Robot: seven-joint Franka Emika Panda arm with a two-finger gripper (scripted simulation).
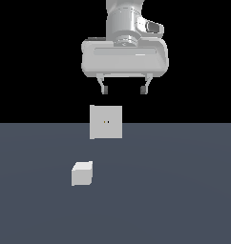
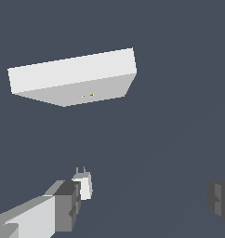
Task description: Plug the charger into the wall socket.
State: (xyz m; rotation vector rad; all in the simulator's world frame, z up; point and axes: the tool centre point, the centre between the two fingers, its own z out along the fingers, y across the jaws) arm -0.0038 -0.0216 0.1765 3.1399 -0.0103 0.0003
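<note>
Exterior view, surveyed left to right. The charger (image 1: 82,173), a small plain white block, sits on the dark grey table (image 1: 184,190) in the lower left-centre of the frame. It stands alone, touching nothing but the surface beneath it.

Just right of it and higher in the frame stands the wall socket (image 1: 106,122), a flat upright white square panel, larger than the block, with two tiny dots at its centre. Its upper part crosses the line where the table meets the black background. Charger and socket are apart, with bare table between them.

Above the socket, in the upper centre of the frame, the claw (image 1: 124,89) hangs from the white arm, pointing down. Its two dark-tipped fingers are spread wide and hold nothing. The claw is clear of both items and well above the table.

Wrist view, left to right. One finger (image 2: 68,204) enters at the lower left; the charger (image 2: 83,185) shows just past its tip, with two thin prongs on the end that points up the frame, toward the socket. The socket (image 2: 72,76) fills the upper left and centre as a thick white slab, its two yellowish dots on the shaded face. The second finger (image 2: 220,199) appears at the lower right edge, far from the first.
</note>
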